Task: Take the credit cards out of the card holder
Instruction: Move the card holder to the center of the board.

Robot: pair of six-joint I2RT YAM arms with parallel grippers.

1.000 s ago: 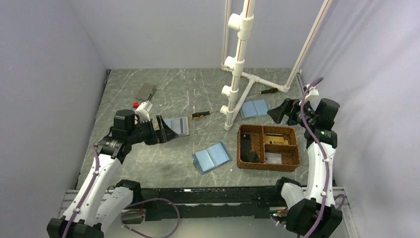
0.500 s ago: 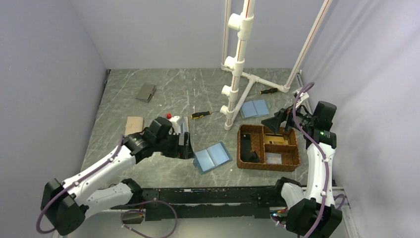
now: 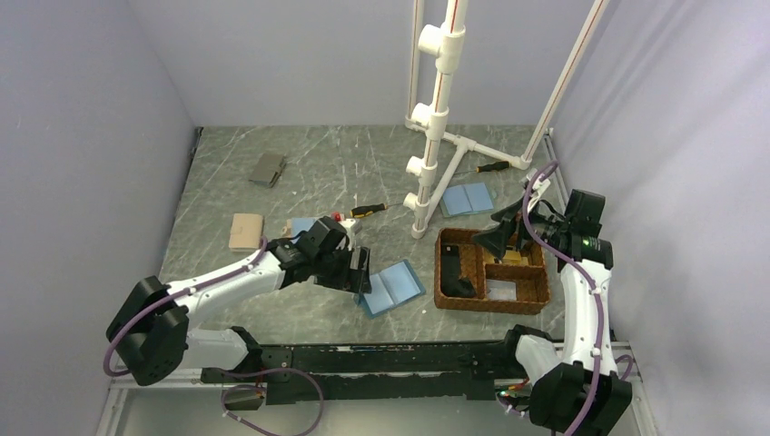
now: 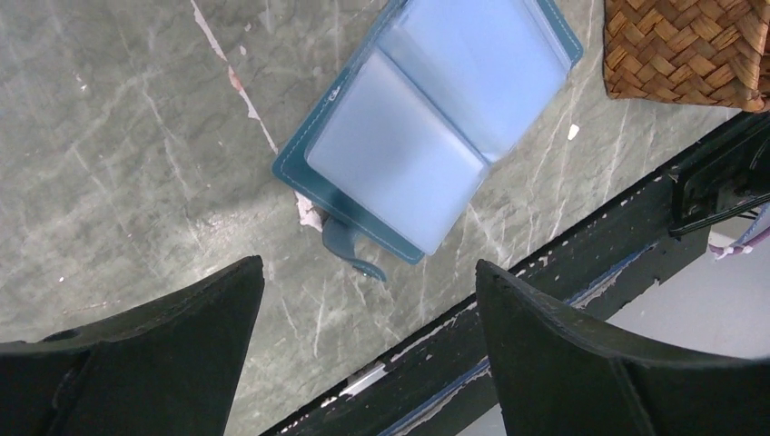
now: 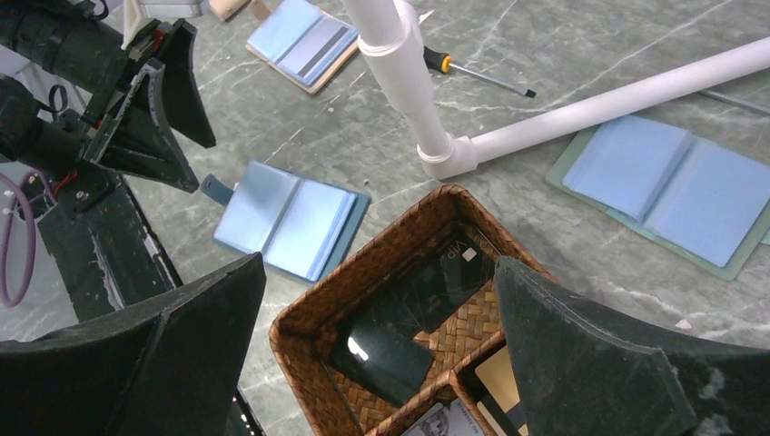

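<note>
The card holder (image 3: pixel 300 224), light blue with a tan edge, lies open on the table behind my left arm; the right wrist view shows a grey strip on one leaf of the card holder (image 5: pixel 301 41). My left gripper (image 3: pixel 359 272) is open and empty. It hangs at the left corner of a second, teal-edged blue holder (image 4: pixel 427 136), its fingertips on either side of that holder's strap tab. My right gripper (image 5: pixel 380 265) is open and empty above the wicker tray (image 5: pixel 363 254). Several credit cards lie in the tray, dark ones (image 5: pixel 436 291) and a gold one (image 5: pixel 495 377).
A third blue holder (image 3: pixel 466 198) lies by the white pipe stand (image 3: pixel 427 173). Two screwdrivers (image 3: pixel 368 210) (image 3: pixel 493 166), a tan flat piece (image 3: pixel 246 231) and a grey one (image 3: pixel 268 169) rest on the marble top. The black front rail (image 4: pixel 545 318) runs close under my left gripper.
My left arm has swung right and nearer, from the tan-edged card holder to the teal-edged one. My right gripper has moved left and down over the wicker tray.
</note>
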